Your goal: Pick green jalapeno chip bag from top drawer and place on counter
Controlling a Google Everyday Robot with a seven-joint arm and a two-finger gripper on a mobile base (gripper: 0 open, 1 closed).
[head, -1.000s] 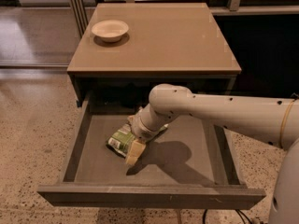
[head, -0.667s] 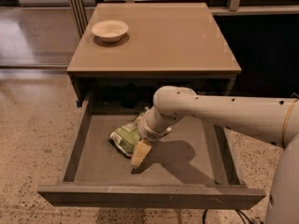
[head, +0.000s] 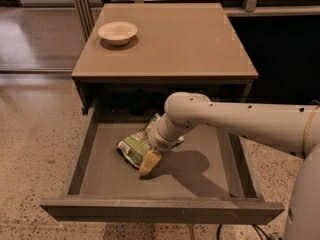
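Note:
The top drawer is pulled fully open below the counter. The green jalapeno chip bag lies crinkled on the drawer floor, left of centre. My arm reaches in from the right and bends down into the drawer. My gripper points down at the bag's right end, with one tan finger showing against the bag's lower right edge. The wrist hides the bag's right part.
A white bowl stands on the counter's back left corner. The drawer's low side walls flank the bag. Speckled floor lies to the left, dark glass panels behind and to the right.
My gripper has shifted slightly right and down toward the drawer's front, staying at the bag's right end. The bag has barely moved.

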